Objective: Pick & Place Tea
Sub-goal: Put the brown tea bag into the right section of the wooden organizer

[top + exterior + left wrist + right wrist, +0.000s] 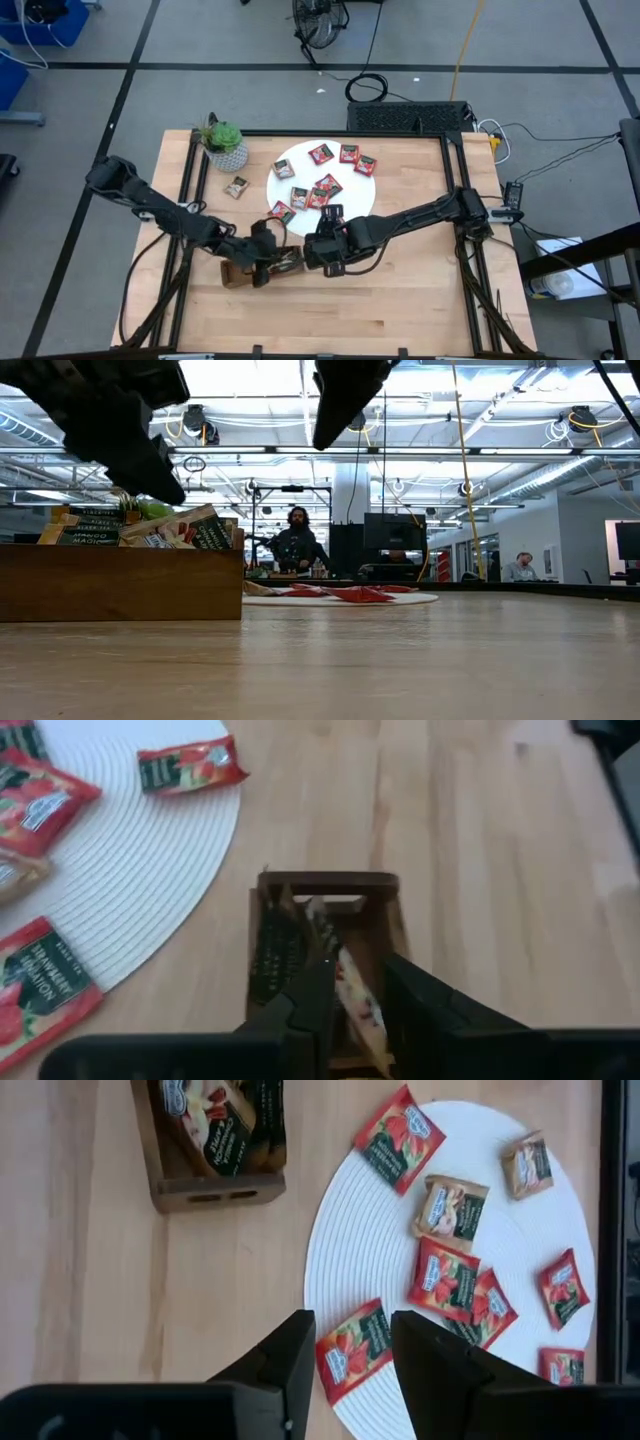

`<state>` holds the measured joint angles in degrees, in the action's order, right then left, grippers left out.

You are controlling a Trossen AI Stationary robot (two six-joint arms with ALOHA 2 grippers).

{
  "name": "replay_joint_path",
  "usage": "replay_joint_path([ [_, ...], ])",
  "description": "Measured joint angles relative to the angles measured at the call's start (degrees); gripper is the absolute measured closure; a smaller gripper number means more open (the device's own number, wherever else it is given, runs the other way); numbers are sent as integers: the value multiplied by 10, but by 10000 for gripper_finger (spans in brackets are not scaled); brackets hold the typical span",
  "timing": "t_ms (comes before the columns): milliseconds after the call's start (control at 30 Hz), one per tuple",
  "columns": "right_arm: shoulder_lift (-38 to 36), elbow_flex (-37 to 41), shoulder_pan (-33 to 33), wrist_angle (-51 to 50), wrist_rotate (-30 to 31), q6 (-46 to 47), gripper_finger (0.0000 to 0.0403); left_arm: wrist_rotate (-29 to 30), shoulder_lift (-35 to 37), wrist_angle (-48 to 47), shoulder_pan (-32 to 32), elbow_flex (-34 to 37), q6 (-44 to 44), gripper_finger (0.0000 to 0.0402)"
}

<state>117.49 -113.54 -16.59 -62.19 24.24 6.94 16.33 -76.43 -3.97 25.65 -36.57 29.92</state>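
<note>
**Holding entry: tea sachets, tray and disc, listed from the near table edge outward**

1. Table [420,290]: pale wood, carrying every item below.
2. Wooden tray [330,880]: brown, lying towards the near edge, left of centre. Several dark-labelled sachets [270,955] stand on edge in the end compartment. From table height the packets rise above the tray wall.
3. Left gripper [358,965]: directly over the tray's end compartment, pointing down into it. A yellowish sachet [362,1008] with red marks stands tilted in its gap, partly inside the compartment. Whether the pincer pinches this packet or has let go of it cannot be told.
4. Right gripper [352,1320]: just beside the left one, above bare table between the tray and the disc. Its two fingers [290,1350] stand clearly apart and hold nothing. Past their gap shows a red sachet [352,1352] lying flat on the near rim of the disc, partly overhanging the wood.
5. White disc [360,1240]: round, ribbed, beyond the tray at mid-table. Flat on it lie more sachets, mostly red, such as the red one [400,1140] nearest the tray. A grey-brown pair [452,1208] lies further in. Two red packets near the middle overlap.
6. Loose sachet [237,186]: grey-brown, alone on the wood, left of the disc and apart from it.
7. Potted plant [225,145]: green, in a pale pot, at the far left corner, beyond the loose sachet.
8. Room beyond: a person [297,542] in dark clothing, well behind the table.
</note>
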Motion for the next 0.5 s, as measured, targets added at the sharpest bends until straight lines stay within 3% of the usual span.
replay_joint_path([
  [333,-1,38,-4,9,0,3,284,-21,-33,7,-32,-3,8,316],
  [500,-1,47,-4,16,0,4,284,-60,-32,12,-43,-3,6,316],
])
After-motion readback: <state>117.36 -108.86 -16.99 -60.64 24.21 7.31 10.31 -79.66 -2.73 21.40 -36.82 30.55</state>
